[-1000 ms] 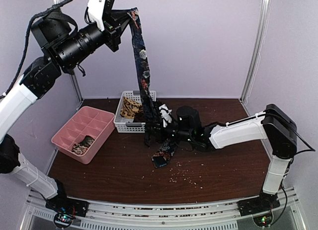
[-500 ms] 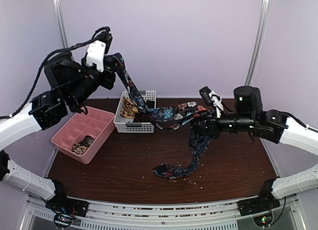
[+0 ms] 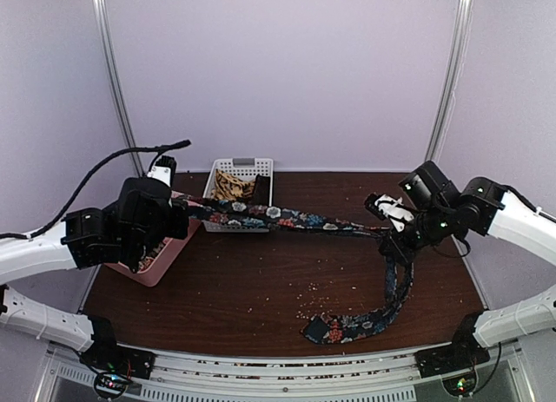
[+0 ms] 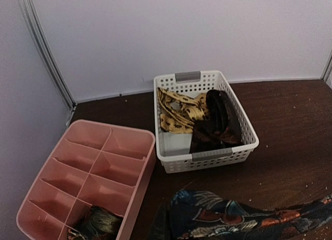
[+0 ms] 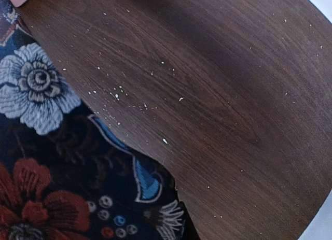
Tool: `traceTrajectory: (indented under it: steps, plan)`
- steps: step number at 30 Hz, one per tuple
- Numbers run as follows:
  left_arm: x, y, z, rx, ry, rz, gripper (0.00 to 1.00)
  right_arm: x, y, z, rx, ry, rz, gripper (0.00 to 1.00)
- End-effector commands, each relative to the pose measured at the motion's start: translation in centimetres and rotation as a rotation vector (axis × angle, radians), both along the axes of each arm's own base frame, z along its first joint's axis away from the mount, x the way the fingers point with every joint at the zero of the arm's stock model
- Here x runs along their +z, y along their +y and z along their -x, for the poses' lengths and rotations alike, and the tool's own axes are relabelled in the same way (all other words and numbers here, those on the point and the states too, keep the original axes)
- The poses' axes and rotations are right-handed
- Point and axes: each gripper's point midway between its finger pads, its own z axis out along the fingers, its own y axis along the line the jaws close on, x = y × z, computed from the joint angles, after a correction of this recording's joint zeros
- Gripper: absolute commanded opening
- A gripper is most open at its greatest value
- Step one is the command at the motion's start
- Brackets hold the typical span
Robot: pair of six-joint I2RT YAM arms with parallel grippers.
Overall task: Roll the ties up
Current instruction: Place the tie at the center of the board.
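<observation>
A dark floral tie (image 3: 287,218) hangs stretched level above the table between both arms. My left gripper (image 3: 176,205) is shut on its left end, beside the pink tray (image 3: 165,256). My right gripper (image 3: 388,234) is shut on it further along. From there the tie's tail (image 3: 356,322) drops and curls on the table. The left wrist view shows the floral tie (image 4: 233,219) along its bottom edge, and it fills the lower left of the right wrist view (image 5: 52,172). A tan patterned tie (image 4: 181,108) and a plain dark brown tie (image 4: 218,121) lie in the white basket (image 4: 207,158).
The white basket (image 3: 243,163) stands at the back, left of centre. The pink tray (image 4: 104,162) has several compartments; a rolled dark bundle (image 4: 96,224) sits in a near one. Small white crumbs dot the brown table (image 3: 261,289). Walls close in at the back and sides.
My left arm has come down from high up but is still well above the table. My right arm has swung right. The floral tie went from hanging upright to stretched level.
</observation>
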Motion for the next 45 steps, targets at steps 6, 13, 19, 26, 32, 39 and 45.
traceTrajectory:
  steps: [6, 13, 19, 26, 32, 39, 45]
  plan:
    - [-8.6, -2.5, 2.8, -0.167, 0.268, 0.119, 0.0, -7.8, 0.6, -1.8, 0.101, 0.246, 0.343, 0.0]
    - [-5.5, -6.0, 7.0, -0.558, 0.166, 0.347, 0.0, -11.7, 0.5, -2.3, 0.11, 0.308, 0.435, 0.0]
    - [-1.6, -5.3, 9.6, -0.754, 0.164, 0.422, 0.0, -11.8, -1.0, -3.4, 0.054, 0.287, 0.45, 0.0]
    - [-1.4, -8.3, 12.4, -1.015, 0.345, 0.418, 0.0, -9.6, -2.6, -5.6, -0.037, 0.211, 0.403, 0.0]
    - [6.6, -9.7, 16.5, -1.383, 0.065, 0.625, 0.0, -9.7, -2.2, -5.6, -0.023, 0.216, 0.369, 0.0]
    - [12.4, -8.5, 18.7, -1.52, -0.18, 0.644, 0.0, -10.7, -2.0, -5.4, -0.011, 0.236, 0.378, 0.0]
    - [14.8, -6.0, 14.7, -1.249, -0.357, 0.705, 0.0, -11.7, -0.9, -4.2, 0.033, 0.279, 0.325, 0.0]
